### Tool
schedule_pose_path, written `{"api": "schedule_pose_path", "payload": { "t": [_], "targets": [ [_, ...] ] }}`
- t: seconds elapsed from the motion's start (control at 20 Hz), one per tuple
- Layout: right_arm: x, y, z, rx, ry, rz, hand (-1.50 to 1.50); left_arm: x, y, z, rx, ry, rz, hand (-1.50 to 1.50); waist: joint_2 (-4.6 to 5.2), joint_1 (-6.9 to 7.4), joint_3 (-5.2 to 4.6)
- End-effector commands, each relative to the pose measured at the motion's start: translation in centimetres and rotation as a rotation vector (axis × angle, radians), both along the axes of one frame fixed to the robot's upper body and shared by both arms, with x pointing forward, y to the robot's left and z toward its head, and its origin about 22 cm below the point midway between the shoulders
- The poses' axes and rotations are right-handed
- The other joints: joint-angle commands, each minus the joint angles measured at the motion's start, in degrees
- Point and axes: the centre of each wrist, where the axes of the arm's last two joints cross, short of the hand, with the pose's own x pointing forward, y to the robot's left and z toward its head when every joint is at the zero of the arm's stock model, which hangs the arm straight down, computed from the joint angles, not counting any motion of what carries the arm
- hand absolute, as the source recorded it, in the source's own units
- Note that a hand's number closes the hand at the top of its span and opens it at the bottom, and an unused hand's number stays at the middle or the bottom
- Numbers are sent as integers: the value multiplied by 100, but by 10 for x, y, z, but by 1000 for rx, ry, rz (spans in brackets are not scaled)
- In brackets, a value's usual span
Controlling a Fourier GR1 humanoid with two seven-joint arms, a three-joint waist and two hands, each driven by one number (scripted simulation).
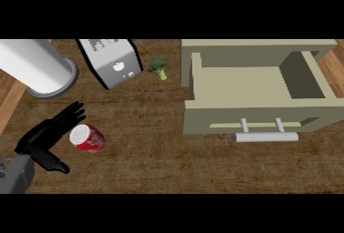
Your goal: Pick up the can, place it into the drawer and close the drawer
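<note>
On wooden counter (pixel 168 154) we see our left hand (pixel 42 139) open, holding nothing, red can (pixel 87 138) just beside its straight fingers (pixel 67 116)

One forearm shows, with one hand (pixel 42 136) on it. The forearm (pixel 17 175) is grey and rounded, a smooth casing with a few small dark spots on its surface near the wrist end. Past it the hand is black all over, matte, built of blocky segments. The fingers (pixel 67 116) are slim and dark, with faint lighter edges between their segments. Set apart from the fingers, the thumb (pixel 53 164) is shorter and thicker, equally black.
</note>
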Motion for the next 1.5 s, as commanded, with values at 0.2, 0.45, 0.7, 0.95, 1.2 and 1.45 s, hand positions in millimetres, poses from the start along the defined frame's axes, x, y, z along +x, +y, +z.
{"api": "schedule_pose_path", "payload": {
  "t": [0.2,0.45,0.7,0.95,1.2,1.45],
  "targets": [
    [12,0,-1,-14,-11,2,-150,-15,5,-34,-58,16,5,-150,28,-27,-6],
    [-2,8,17,-4,-1,13,-150,-3,-11,-36,-63,47,-40,-150,5,-22,-3],
    [3,10,21,13,-17,-3,-150,-4,-11,-39,-101,58,-55,-150,24,-24,-8],
    [-4,-17,14,6,-10,9,-150,15,-24,-34,-155,76,-31,-150,23,-71,-4],
    [-3,-13,4,25,-4,31,-150,10,-36,-46,-216,120,-68,150,29,-64,-4],
    [-12,-7,15,30,-5,6,-150,15,-55,-46,-267,90,-172,150,-16,26,1]
  ]
}}
